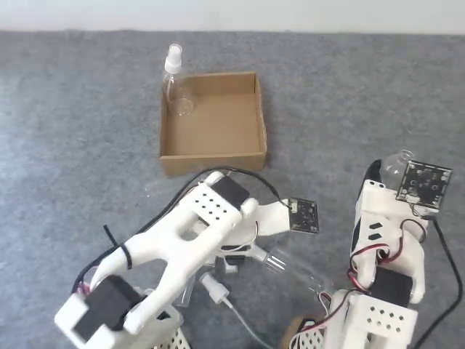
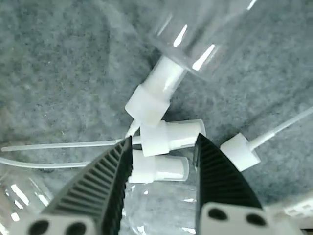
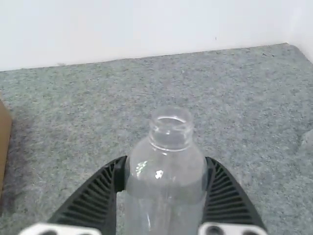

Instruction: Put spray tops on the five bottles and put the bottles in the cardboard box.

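Left gripper (image 2: 164, 142): my jaws are spread and straddle a loose spray top (image 2: 171, 137) lying on the grey carpet (image 2: 58, 58); I cannot tell whether either finger touches it. A second spray top (image 2: 159, 169) lies just beside the first. A third spray top (image 2: 239, 152) lies a little apart, with its dip tube stretched out behind it. A fourth spray top (image 2: 151, 100) sits with its nozzle end at the base end of a lying bottle (image 2: 205, 29); it is not fitted. In the high view this clear bottle lies at about 3 o'clock from the pile of tops under my left arm (image 1: 182, 247). Right gripper (image 3: 165, 169): at about 2 o'clock from that pile, my jaws are pressed against both sides of an uncapped bottle (image 3: 168, 132), holding it upright with its neck open. The cardboard box (image 1: 212, 156) sits farther out, at 12 o'clock from the pile, open side up. A capped bottle (image 1: 173, 80) stands upright at the box's 11 o'clock corner, white sprayer fitted, its base apparently inside the wall.
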{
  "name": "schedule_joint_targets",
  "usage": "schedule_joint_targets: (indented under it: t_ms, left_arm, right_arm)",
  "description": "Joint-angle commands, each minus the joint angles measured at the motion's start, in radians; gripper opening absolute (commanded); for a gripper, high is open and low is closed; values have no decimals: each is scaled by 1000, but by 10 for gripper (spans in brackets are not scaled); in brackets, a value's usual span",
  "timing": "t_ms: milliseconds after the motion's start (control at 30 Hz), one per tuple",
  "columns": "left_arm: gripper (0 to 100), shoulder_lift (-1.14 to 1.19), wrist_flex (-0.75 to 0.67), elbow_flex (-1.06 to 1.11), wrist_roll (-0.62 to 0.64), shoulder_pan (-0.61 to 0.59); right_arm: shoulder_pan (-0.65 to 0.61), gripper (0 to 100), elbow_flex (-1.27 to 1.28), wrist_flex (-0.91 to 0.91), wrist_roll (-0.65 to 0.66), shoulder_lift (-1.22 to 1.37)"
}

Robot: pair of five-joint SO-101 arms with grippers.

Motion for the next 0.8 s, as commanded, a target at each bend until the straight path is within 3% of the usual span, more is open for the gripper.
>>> schedule_joint_targets:
  t_ms: [0, 333, 767]
  left_arm:
    - [191, 15, -6, -73, -11, -2]
    - [191, 138, -72, -90, -8, 74]
    - [137, 273, -147, -104, -11, 75]
  right_arm:
    - [13, 111, -14, -27, -6, -22]
    - [13, 111, -14, -39, -5, -21]
    - [13, 111, -14, -39, -5, -22]
